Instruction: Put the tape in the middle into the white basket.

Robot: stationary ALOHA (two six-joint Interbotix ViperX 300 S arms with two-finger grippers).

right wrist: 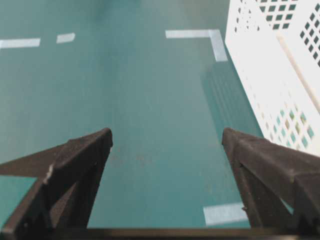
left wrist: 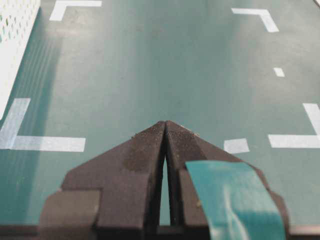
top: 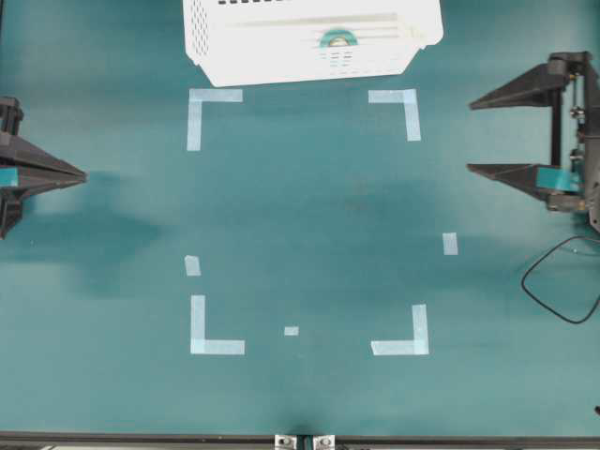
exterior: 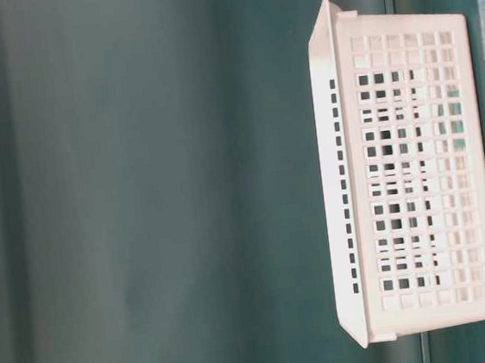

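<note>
The white basket stands at the far edge of the teal worktop, just beyond the pale tape corner marks. The tape lies inside it, a teal ring seen through the basket's open top (only partly visible behind a wall). Nothing else shows in the basket. The left gripper sits at the left edge, jaws clenched together on nothing. The right gripper sits at the right edge, jaws spread wide and released.

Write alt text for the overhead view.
The tape lies inside the white basket at the top edge of a teal table. The right claw stands open at the right edge, the left claw shut at the left.
</note>
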